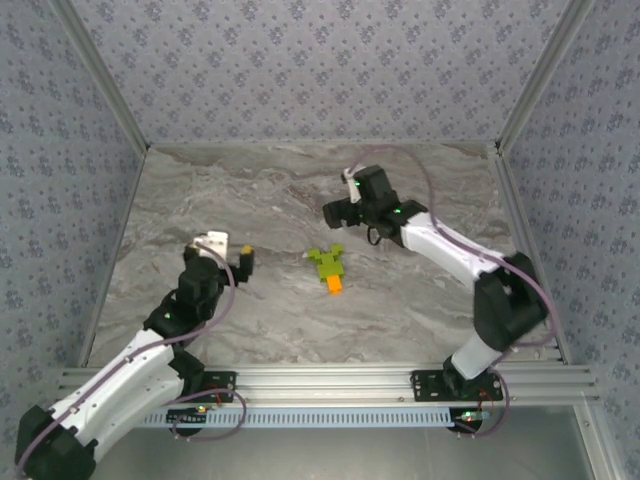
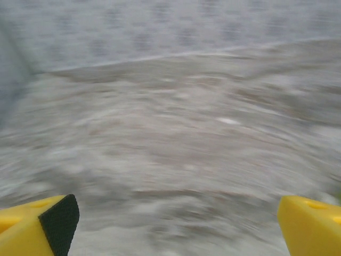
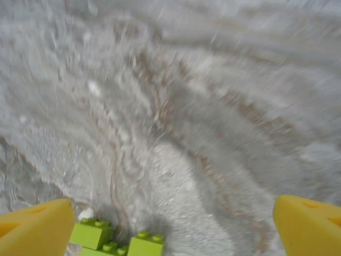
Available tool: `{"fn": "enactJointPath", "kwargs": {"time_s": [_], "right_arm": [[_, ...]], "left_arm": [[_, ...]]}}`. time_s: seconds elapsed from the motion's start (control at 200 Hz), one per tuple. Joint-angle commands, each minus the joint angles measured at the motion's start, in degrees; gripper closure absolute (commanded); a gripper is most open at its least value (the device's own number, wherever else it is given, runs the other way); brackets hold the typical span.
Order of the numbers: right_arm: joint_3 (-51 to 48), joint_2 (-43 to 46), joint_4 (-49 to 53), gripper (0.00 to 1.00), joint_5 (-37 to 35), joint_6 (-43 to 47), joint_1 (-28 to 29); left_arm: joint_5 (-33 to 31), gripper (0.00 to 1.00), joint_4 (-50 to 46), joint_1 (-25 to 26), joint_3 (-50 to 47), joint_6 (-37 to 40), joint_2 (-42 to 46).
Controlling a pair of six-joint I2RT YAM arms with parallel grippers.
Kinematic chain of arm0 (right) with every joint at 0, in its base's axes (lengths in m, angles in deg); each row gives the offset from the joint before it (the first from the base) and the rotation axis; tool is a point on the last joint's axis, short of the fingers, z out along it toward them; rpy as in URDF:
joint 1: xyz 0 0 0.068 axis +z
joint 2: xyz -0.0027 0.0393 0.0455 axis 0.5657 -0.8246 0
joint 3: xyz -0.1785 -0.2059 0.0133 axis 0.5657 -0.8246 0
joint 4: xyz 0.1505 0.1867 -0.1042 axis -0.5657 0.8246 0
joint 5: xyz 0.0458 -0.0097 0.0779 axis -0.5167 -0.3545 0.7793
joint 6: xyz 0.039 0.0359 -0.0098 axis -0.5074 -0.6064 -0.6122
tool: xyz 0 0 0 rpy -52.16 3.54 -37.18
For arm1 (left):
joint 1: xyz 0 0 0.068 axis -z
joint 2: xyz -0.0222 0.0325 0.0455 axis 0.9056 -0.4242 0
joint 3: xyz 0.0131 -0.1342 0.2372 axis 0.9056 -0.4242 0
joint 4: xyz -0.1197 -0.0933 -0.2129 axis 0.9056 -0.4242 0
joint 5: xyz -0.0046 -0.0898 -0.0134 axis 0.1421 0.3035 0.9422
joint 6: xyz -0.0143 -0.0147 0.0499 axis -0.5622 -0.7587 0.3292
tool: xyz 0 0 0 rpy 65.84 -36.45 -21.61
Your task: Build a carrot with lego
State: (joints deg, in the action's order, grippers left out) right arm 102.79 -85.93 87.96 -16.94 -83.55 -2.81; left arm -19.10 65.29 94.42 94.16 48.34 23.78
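Orange at its tip and lime-green at its leaves, the carrot (image 1: 328,268) lies mid-counter (image 1: 250,190), and every brick I can make out looks joined into it. The left tool (image 2: 176,226) off to one side and the right tool (image 3: 173,221) just behind it both gape wide, holding nothing. To my eye, little remains.

Carrot (image 1: 328,268) lies mid-table | left of carrot: left gripper (image 1: 232,250) near, clear gap between | behind carrot: right gripper (image 1: 338,215) close | front of carrot: bare table (image 1: 400,310)
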Motion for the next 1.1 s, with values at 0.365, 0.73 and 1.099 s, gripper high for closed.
{"fn": "enactJointPath", "kwargs": {"time_s": [0.365, 0.73, 1.099], "right_arm": [[-33.7, 10.9, -34.0, 0.02, -23.2, 6.7, -21.4], [-42.0, 13.3, -48.9, 0.02, -14.1, 10.2, -28.1], [-46.6, 12.8, -48.8, 0.0, -6.4, 6.0, -34.0]], "left_arm": [[9.0, 0.07, 32.3, -29.1, 6.2, -0.4, -42.2], [11.4, 0.02, 38.6, -23.9, 4.6, 7.5, -45.2], [21.9, 0.02, 36.9, -29.2, 5.4, 4.5, -45.8]]}}
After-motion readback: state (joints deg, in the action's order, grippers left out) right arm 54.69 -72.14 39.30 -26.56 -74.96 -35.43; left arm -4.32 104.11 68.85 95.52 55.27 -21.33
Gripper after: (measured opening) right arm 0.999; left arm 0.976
